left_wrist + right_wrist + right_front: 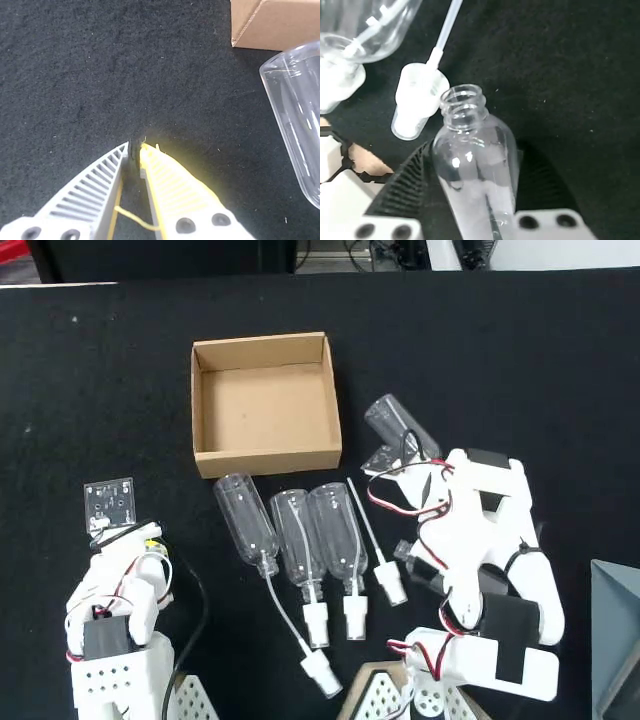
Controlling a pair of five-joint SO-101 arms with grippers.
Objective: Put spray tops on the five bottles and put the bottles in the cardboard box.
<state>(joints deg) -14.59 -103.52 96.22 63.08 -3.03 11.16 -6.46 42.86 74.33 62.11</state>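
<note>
Capping is in hand: the right gripper (472,165) pinches an uncapped bottle (392,420) well in front and to the right of the box (265,455), so the loose spray top (390,585) in front of the box probably needs fitting next, while the left gripper (134,150), pressed together, rests off the box's front-left corner.

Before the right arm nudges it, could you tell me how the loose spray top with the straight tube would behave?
The spray top looks small and thin-walled, so it is probably very light and easily shoved. Its slender tube would likely bend rather than push stiffly; another top's tube lies curved. Round and lying on its side, it may roll or pivot.
</note>
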